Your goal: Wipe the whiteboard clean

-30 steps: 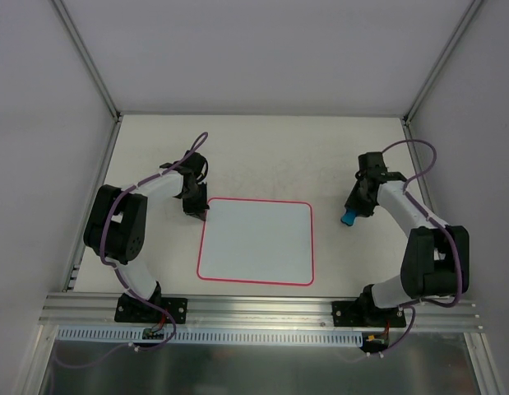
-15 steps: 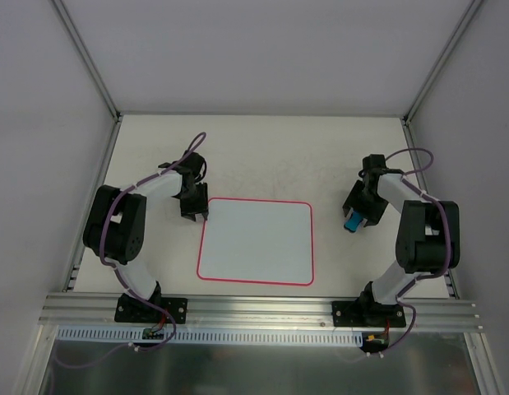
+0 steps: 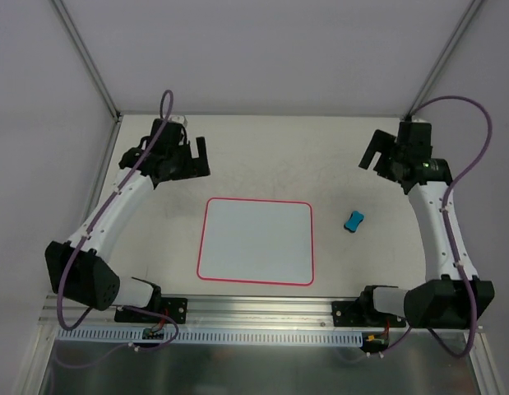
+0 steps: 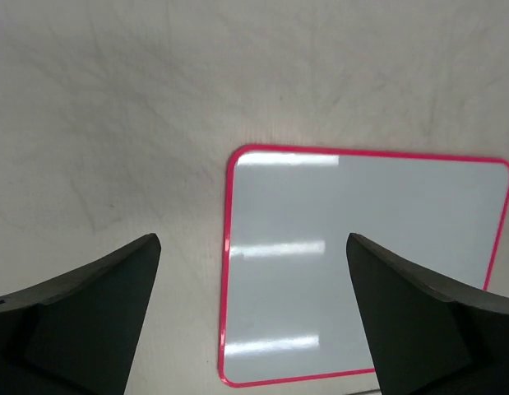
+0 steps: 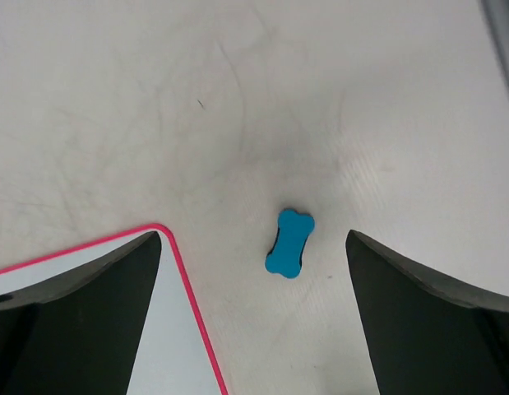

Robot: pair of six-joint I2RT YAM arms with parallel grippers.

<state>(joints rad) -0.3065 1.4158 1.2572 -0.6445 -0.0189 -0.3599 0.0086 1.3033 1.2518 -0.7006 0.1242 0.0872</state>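
Note:
The whiteboard [image 3: 254, 243], white with a pink-red border, lies flat in the middle of the table and shows no marks. In the left wrist view the whiteboard [image 4: 386, 247] sits below and ahead of my fingers. A small blue bone-shaped eraser [image 3: 354, 220] lies on the table just right of the board. My left gripper [image 3: 196, 160] hangs open above the table beyond the board's far left corner, holding nothing; the left gripper [image 4: 252, 240] has wide jaws. My right gripper [image 3: 376, 160] is open and raised beyond the eraser [image 5: 289, 243]. The right gripper [image 5: 252, 237] is empty, with the whiteboard's corner [image 5: 168, 346] at lower left.
The pale tabletop [image 3: 270, 152] is enclosed by grey walls with metal frame posts [image 3: 85, 58] at the back corners. An aluminium rail [image 3: 262, 309] carrying both arm bases runs along the near edge.
Both grippers opened and both arms rose and drew back toward the far side. The right one let go of the blue eraser, which now lies on the table. The left one left the board's corner.

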